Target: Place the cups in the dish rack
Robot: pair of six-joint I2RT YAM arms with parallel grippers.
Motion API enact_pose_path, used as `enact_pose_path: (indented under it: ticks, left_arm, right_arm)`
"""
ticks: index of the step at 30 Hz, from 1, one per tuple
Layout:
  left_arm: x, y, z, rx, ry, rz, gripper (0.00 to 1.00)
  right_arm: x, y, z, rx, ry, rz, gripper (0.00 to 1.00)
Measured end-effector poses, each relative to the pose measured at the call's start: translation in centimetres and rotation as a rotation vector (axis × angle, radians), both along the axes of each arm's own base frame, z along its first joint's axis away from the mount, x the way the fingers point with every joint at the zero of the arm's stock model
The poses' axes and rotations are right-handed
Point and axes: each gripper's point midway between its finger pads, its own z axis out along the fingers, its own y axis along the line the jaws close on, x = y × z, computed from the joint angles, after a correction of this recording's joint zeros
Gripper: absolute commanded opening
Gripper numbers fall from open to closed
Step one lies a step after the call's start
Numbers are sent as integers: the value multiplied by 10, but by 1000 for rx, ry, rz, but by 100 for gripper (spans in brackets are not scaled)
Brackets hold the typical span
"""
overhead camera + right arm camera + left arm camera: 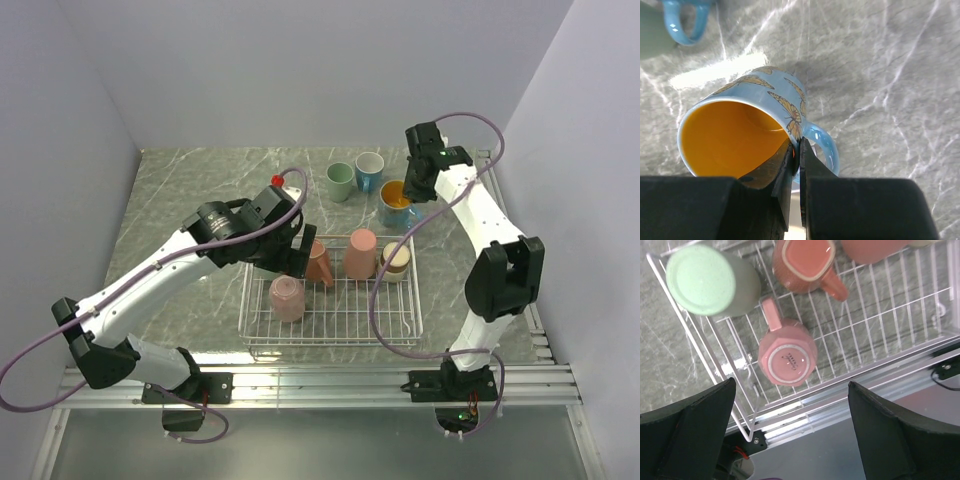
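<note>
My right gripper (408,192) is shut on the rim of a blue butterfly mug (740,130) with an orange inside, next to its handle, tilted over the table behind the dish rack (330,345). A sage green cup (340,181) and a blue cup (369,171) stand on the table nearby. My left gripper (791,386) is open and empty above the rack's left side. In the rack (880,325) are an upturned sage green cup (710,282), an upturned pink mug (787,357), a salmon mug (807,262), a pink cup (360,253) and a short brown cup (396,260).
An aluminium rail (320,380) runs along the table's near edge just in front of the rack. Grey walls close in the back and both sides. The right arm's cable (385,300) loops over the rack's right end.
</note>
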Motion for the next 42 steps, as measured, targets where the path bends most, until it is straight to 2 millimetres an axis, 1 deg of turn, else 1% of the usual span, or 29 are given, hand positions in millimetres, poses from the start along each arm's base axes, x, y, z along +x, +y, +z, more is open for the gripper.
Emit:
enact_pose_path:
  ticks: [4,7,10,13,16,18,21,23,26,28,31,33,35,37,40,42]
  left_arm:
    - [5,-6,17,-37,-32,-1,99]
    - [10,-12,33,-71,-60,-2,99]
    - [16,-20,50,-114,-95,-4,99]
    - [22,-29,71,-182,-138,-13,99]
    - [30,-37,89,-252,-171,-24,99]
    - [37,-42,98,-310,-181,-27,99]
    - [51,-46,109,-403,-198,-23,99]
    - [56,-46,114,-478,-202,-22,99]
    - [57,-43,116,-579,-206,-33,99]
    - [54,-41,117,-647,-208,-49,99]
    - [47,-39,119,-760,-201,-79,99]
    - [45,-39,119,-819,-188,-92,99]
    - [45,-40,115,-874,-171,-107,99]
    - [46,-42,112,-918,-147,-120,99]
    - [44,-46,109,-969,-113,-144,99]
    - [41,-49,114,-998,-108,-170,99]
  right_arm:
    - [-5,-3,19,5,-27,-8,0]
    - [-9,-3,38,19,-50,-10,0]
    - [-11,-1,67,49,-99,-9,0]
    - [-14,4,103,107,-182,-11,0]
    - [-26,9,131,190,-247,-7,0]
    - [-37,14,144,265,-283,7,0]
    - [-57,27,154,435,-328,36,0]
    - [-68,39,151,557,-334,50,0]
    - [-79,62,138,756,-309,63,0]
    - [-80,77,126,879,-273,64,0]
    - [-81,94,112,1029,-224,49,0]
    - [-82,101,109,1113,-202,34,0]
    - [-82,106,118,1191,-208,31,0]
    - [-81,110,133,1265,-238,43,0]
    - [-85,114,166,1389,-297,73,0]
    - [-88,116,189,1460,-327,105,0]
